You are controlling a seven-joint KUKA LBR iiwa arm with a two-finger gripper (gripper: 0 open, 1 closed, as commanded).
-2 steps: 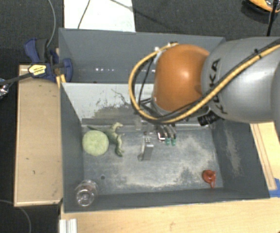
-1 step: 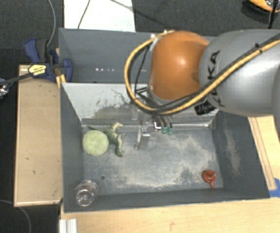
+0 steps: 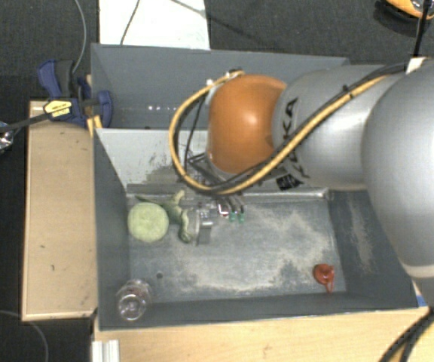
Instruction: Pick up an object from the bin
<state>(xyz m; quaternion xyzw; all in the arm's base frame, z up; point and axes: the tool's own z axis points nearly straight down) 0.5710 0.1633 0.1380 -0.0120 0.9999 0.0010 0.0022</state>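
We see the arm (image 3: 368,134) reaching in from the right, its orange cover (image 3: 243,123) hanging over the far middle part of the bin (image 3: 111,202). The gripper (image 3: 197,225) is low beneath it, close to the bin floor. It sits just beside a pale green ball (image 3: 148,222), which lies to its left near the foot of the left wall. We judge the ball to be the likeliest target because it is one of the nearest things, but nothing shows it being gripped. A small pale scrap seems to lie between the two, too unclear for us to name. We cannot tell whether the gripper is released or clenched, since the wrist and cables hide its tip. The other things lie well apart. A small red piece (image 3: 324,274) rests near the right end of the floor. A clear bottle (image 3: 132,300) is tucked into the near-left corner, where the walls would crowd any approach. The ball has open floor on its near side, so we think coming at it from that side makes sense.
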